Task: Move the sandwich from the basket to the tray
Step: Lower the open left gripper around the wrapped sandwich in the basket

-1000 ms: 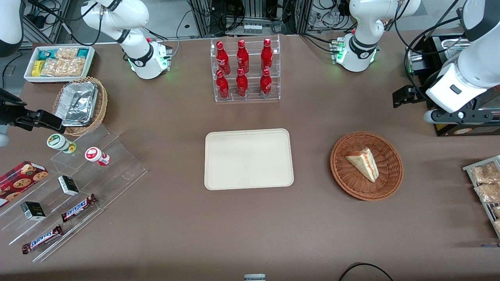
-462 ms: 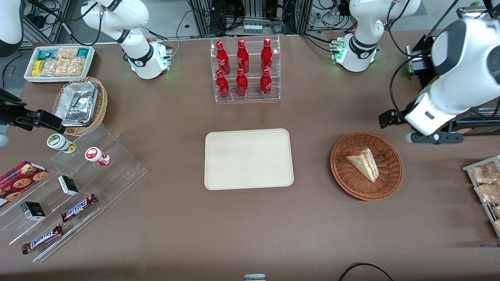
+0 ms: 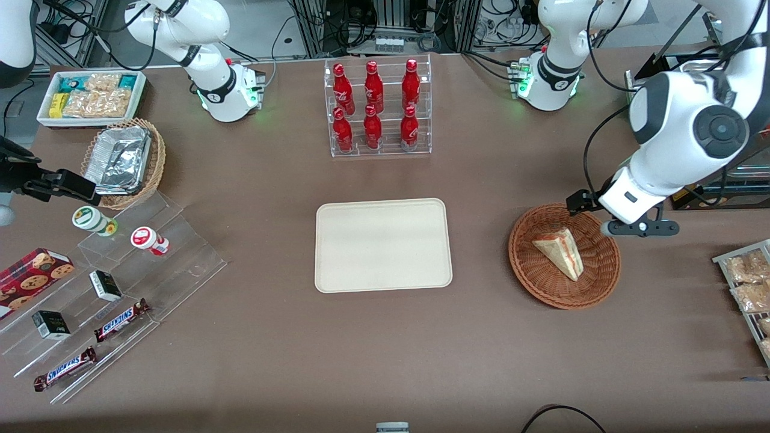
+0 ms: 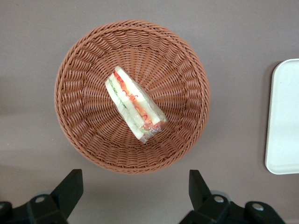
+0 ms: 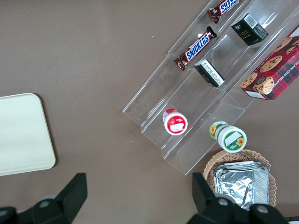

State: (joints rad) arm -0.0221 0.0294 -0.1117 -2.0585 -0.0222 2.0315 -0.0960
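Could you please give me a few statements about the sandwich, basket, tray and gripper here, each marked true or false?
1. The sandwich lies in the basket. True.
2. The gripper is shut on the sandwich. False: it is open, above the basket's rim, touching nothing.
3. The tray has nothing on it. True.
4. The basket sits on the tray. False: it rests on the table beside the tray, toward the working arm's end.
5. Six red bottles stand in a clear rack farther from the front camera than the tray. True.
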